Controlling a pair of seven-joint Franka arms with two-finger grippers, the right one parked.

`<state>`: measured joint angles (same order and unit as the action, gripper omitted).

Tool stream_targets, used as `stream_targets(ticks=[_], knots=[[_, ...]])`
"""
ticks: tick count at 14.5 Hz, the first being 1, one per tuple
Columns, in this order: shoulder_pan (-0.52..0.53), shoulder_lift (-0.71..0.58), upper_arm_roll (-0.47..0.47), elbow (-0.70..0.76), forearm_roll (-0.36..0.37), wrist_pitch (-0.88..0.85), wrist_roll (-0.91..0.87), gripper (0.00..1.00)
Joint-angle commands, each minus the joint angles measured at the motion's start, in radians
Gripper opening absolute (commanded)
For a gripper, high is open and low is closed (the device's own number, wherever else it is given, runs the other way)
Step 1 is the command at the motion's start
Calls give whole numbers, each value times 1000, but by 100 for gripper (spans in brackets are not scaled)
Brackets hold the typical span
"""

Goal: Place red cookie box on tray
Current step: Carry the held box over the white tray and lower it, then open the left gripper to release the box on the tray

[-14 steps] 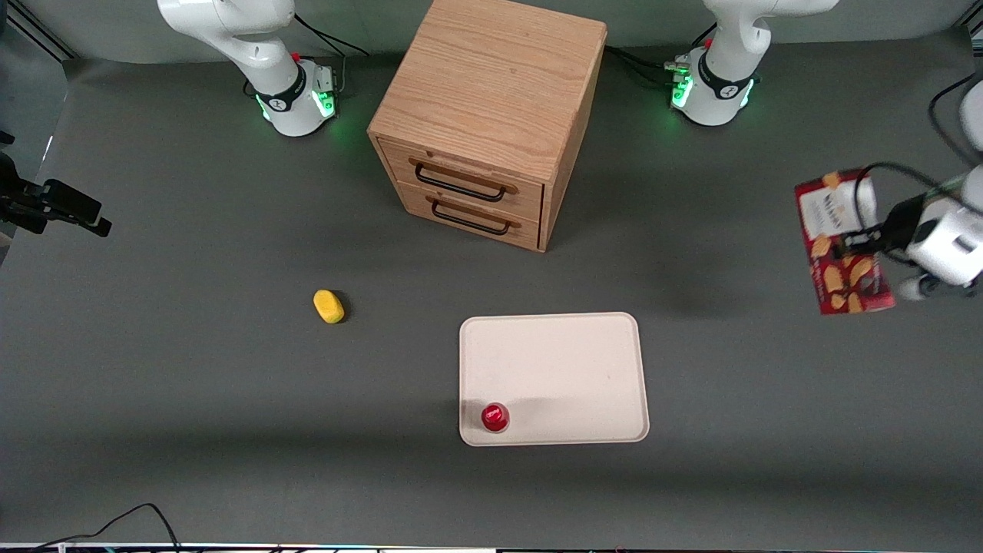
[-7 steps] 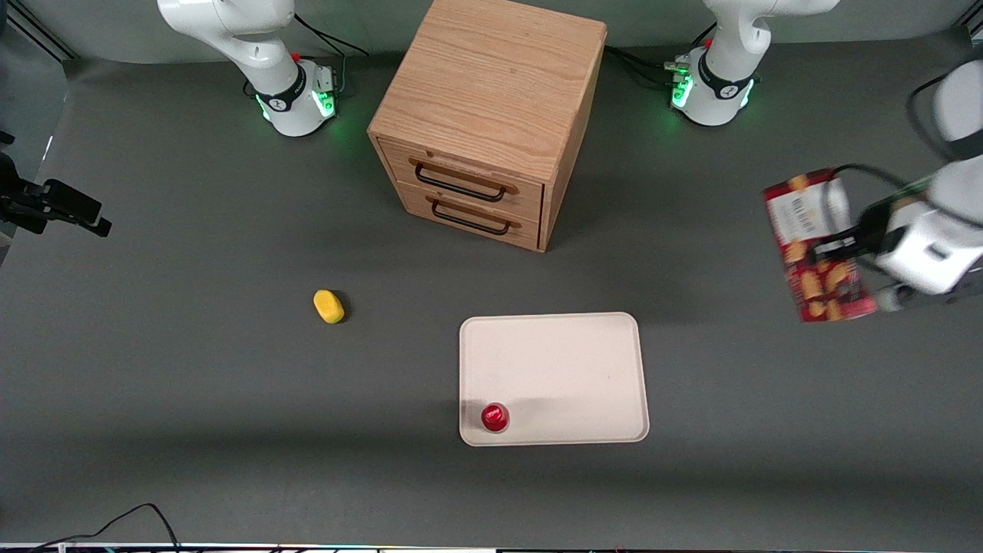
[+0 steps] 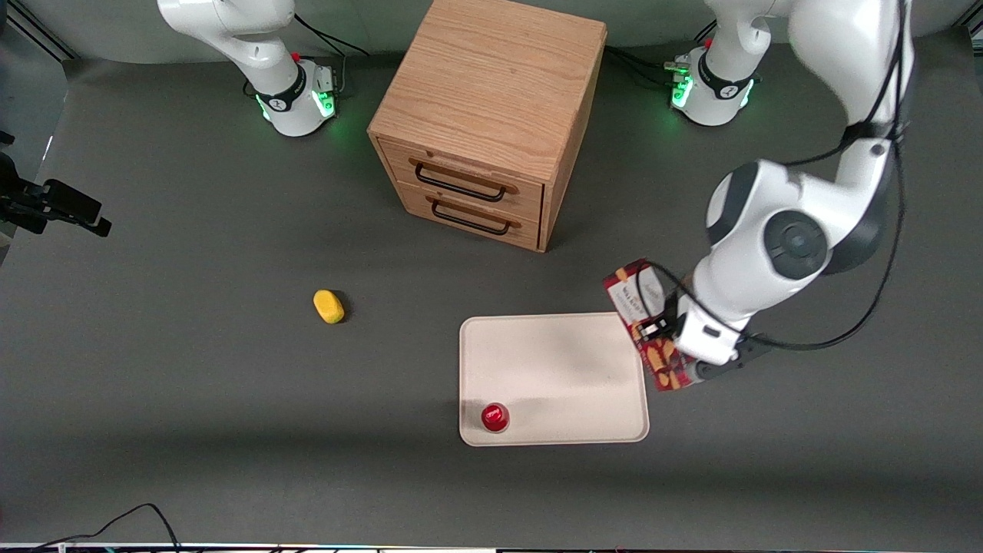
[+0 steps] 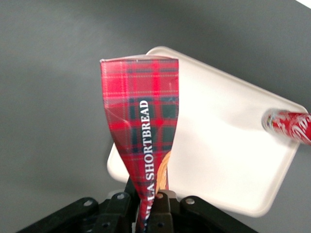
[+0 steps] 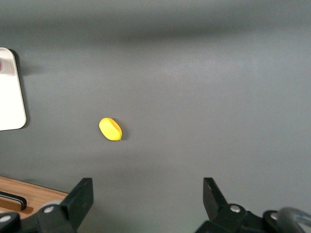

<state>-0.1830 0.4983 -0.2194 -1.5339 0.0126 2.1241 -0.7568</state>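
My left gripper [image 3: 654, 327] is shut on the red cookie box [image 3: 634, 301], gripping it across its narrow faces. The box hangs tilted in the air over the edge of the cream tray [image 3: 553, 361] that lies toward the working arm's end. In the left wrist view the tartan-patterned box [image 4: 143, 126] sticks out from between the gripper [image 4: 153, 206] fingers, with the tray [image 4: 218, 145] below it. A small red-topped can [image 3: 495, 417] stands on the tray's corner nearest the front camera; it also shows in the left wrist view [image 4: 290, 125].
A wooden two-drawer cabinet [image 3: 488, 115] stands farther from the front camera than the tray. A yellow lump [image 3: 329, 306] lies on the grey table toward the parked arm's end, also seen in the right wrist view [image 5: 111, 129].
The left arm has carried the box from the working arm's end of the table toward the tray and lower, nearer to the front camera. Tray, can and yellow lump have not moved.
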Motion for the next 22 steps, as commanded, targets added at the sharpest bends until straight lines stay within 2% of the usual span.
stream_targets(ticks=[1, 6, 10, 13, 14, 15, 16, 18, 21, 22], knots=[[-26, 113, 3, 70, 110, 107, -38, 0], [-44, 233, 3, 28, 216, 307, -157, 0], [-58, 253, 3, -12, 224, 365, -177, 0], [-56, 263, 5, -25, 259, 389, -180, 0], [-56, 264, 5, -25, 262, 387, -177, 40], [-50, 264, 6, -23, 262, 378, -167, 96], [-47, 258, 8, -19, 263, 361, -153, 100], [-44, 234, 8, 3, 262, 236, -133, 100], [-42, 180, -23, 115, 233, -95, -130, 100], [-42, 172, -44, 191, 177, -219, -131, 100]])
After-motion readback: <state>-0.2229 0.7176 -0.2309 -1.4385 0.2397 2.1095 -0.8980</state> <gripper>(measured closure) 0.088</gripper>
